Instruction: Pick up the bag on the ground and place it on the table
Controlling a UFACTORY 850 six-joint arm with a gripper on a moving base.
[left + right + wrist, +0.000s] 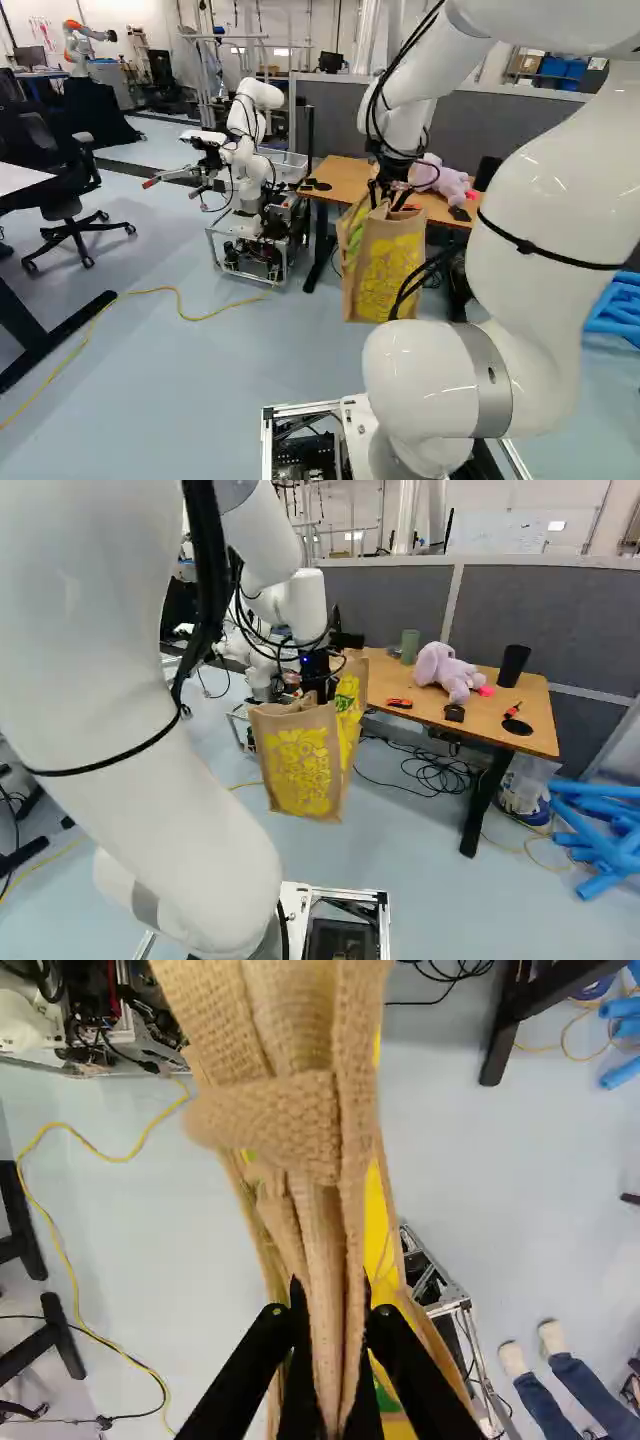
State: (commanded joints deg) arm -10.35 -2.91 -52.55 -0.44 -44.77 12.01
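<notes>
While holding the jute bag [298, 765] above the floor [520, 905], clamped between the fingers [400, 1350] — time to carry. Next, go over the table [485, 720] — then lower softly.

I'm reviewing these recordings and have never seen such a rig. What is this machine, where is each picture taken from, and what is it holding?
It is one white robot arm on a moving base. The left and right base views look ahead past the arm from either side behind it, so they show one scene twice. The wrist view looks along the gripper, whose two black fingers pinch the brown cloth of a bag with yellow print. The bag hangs from them near the table. On the table are a pink plush toy, a black cup, a green cup and some small items. The other white arm beyond is another robot.
</notes>
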